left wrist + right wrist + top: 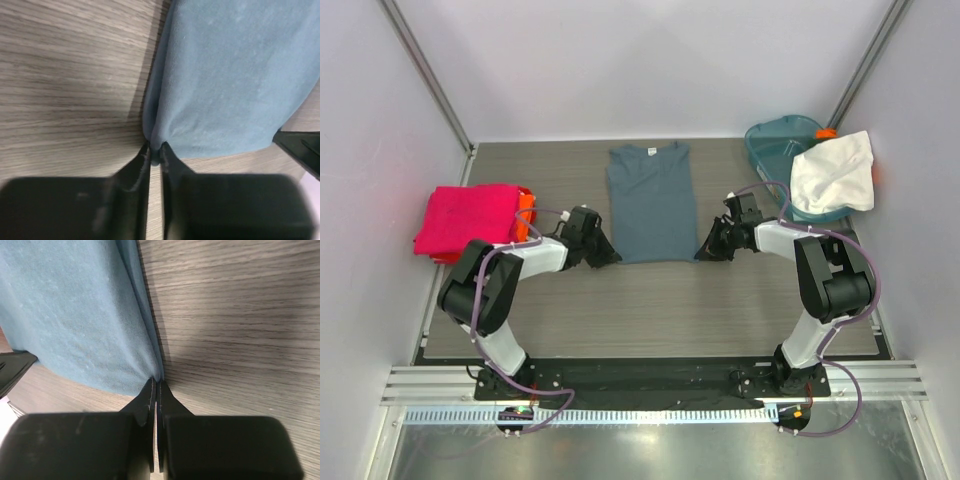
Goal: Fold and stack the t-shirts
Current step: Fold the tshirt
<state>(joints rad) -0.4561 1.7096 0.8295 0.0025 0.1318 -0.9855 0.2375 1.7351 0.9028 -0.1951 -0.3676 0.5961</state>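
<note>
Nearest to me, my two arms reached out from their bases over the wood-grain tabletop (650, 300), bending in toward each other. My left tool (155, 152) sat low on the tabletop at the near left corner of the slate blue-grey t-shirt (650, 205). Its fingers were drawn almost together, with a small lip of the blue cloth pinched between the tips. My right tool (156, 385) mirrored it at the near right corner. Its fingers were pressed together with only a hairline slit between them, and the folded side edge of the shirt ran straight into their tips, so I took it as clamped on that corner. From each wrist I could see the dark shape of the other tool across the hem.

The blue-grey t-shirt lay flat in the middle of the tabletop as a narrow strip. Its hem was toward me between the two tools and its collar at the far end. In both wrist views its long side edges looked doubled over rather than single.

Farther out on the left, near the edge of the tabletop, a folded magenta t-shirt (465, 218) lay on top of an orange-red t-shirt (526, 215), which showed only as a strip along its right side. This pile sat apart from the blue-grey shirt.

In the far right corner stood the teal tub (775, 140), and a white t-shirt (833, 172) hung crumpled over its near right rim.
</note>
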